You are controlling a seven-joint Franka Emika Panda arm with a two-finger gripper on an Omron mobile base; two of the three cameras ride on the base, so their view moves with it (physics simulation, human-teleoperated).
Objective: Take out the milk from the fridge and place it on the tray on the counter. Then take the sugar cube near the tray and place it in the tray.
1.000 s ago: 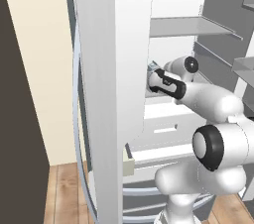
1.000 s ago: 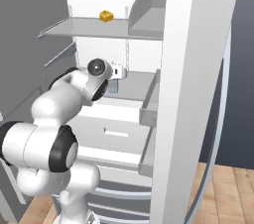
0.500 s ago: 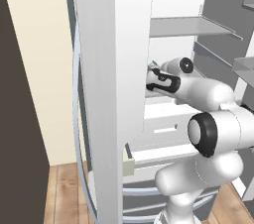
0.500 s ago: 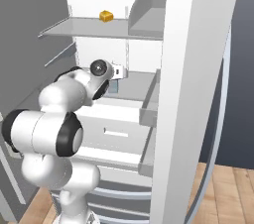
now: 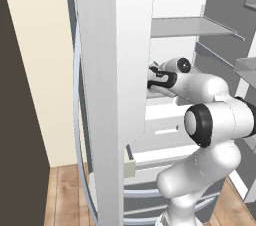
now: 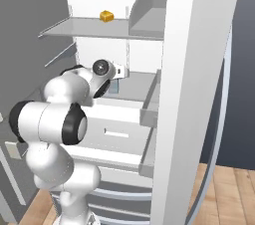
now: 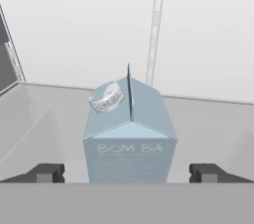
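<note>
Reaching into the fridge [image 6: 189,69], the hand [image 7: 128,173] sits spread wide around the milk [image 7: 130,136], not pinching yet; closing off-center could tip the carton over.

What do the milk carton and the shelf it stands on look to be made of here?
The milk: looks like matte coated paperboard, judging by its folded gable top, sharp creases and faint printed lettering; its round cap looks like ribbed plastic. The shelf: smooth, flat grey and dull, probably plastic, though the rendering leaves it open. The open gripper has a fingertip on each side of the carton.
</note>
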